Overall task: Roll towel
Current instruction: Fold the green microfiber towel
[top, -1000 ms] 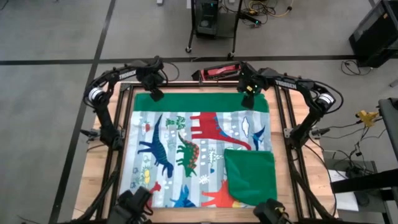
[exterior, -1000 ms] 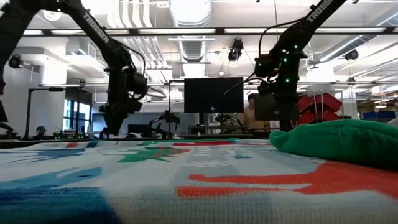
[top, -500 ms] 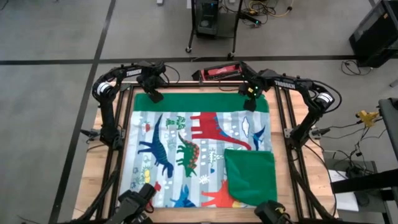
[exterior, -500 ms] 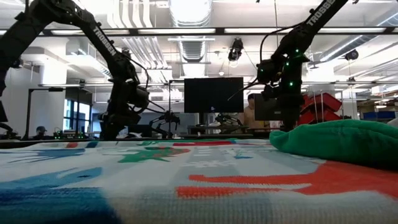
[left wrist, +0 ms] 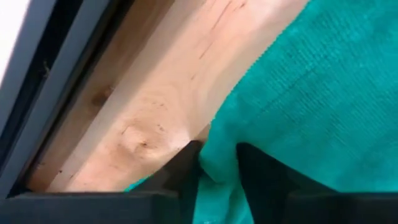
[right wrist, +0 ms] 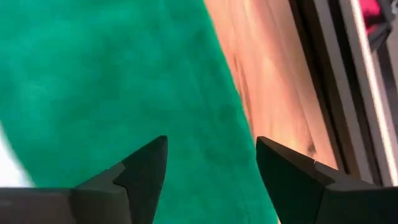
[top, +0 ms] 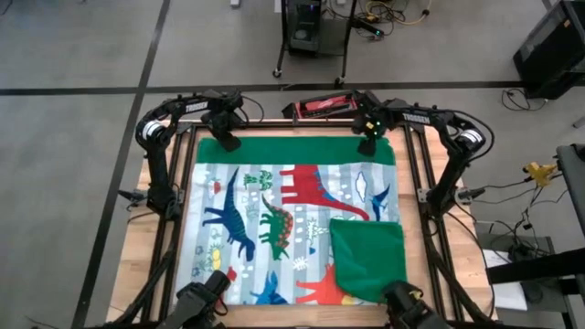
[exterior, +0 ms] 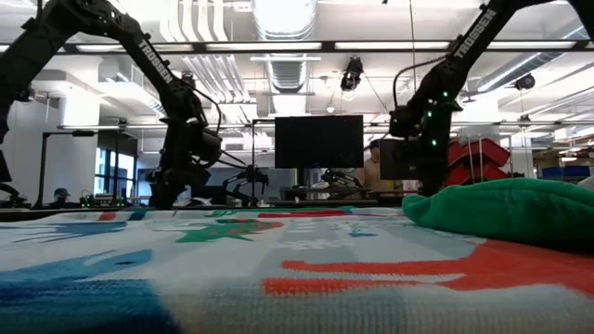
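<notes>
Partly hidden, left pincer (left wrist: 217, 165) closing on towel (top: 292, 228) corner; right pincer (right wrist: 211, 168) agape over its edge.

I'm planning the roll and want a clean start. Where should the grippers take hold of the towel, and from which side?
Judging by its pose, grip the towel at the two corners of its green far band. The left gripper is already closing on that hem; the right gripper hangs open above it. Come from above at the far edge: it lies flat and the green cloth on the near corner is avoided.
</notes>
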`<state>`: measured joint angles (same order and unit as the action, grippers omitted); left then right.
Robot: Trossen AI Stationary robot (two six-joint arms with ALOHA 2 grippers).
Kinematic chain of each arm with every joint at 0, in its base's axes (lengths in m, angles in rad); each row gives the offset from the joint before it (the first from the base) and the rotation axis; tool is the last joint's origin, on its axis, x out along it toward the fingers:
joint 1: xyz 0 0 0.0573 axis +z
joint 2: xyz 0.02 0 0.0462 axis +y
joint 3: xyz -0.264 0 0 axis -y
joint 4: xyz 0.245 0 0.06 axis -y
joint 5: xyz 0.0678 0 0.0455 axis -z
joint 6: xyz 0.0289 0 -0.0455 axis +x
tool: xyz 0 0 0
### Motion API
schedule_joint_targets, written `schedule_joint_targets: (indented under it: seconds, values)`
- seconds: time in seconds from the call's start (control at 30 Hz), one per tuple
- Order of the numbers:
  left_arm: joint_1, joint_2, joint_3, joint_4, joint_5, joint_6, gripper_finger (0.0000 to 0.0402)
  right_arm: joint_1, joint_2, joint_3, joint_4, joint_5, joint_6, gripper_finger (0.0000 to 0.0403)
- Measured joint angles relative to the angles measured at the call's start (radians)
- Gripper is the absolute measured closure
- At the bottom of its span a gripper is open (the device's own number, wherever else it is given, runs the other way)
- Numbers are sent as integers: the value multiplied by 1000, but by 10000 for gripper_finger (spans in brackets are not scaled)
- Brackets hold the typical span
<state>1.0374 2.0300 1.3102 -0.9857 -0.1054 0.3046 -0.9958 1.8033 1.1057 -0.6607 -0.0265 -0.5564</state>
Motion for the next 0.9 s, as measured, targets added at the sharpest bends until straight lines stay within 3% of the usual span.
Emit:
schedule_joint_targets:
  seconds: [0.3, 0.5, 0.63, 0.8, 0.9]
  values:
    - [0, 0, 0, 0, 2, 0, 394, -36, 9, 0, 33, 26, 34, 148]
    - [0, 0, -2, 3, -1, 0, 396, -52, -96, 0, -30, 44, 101, 159]
    - [0, 0, -2, 7, -8, 0, 397, -61, -95, -5, -47, 139, 184, 158]
    - [0, 0, -3, 9, -9, -2, 397, -65, -67, -32, -59, 106, 239, 149]
    - [0, 0, -3, 11, -10, -3, 397, -79, -54, -38, -60, 150, 299, 147]
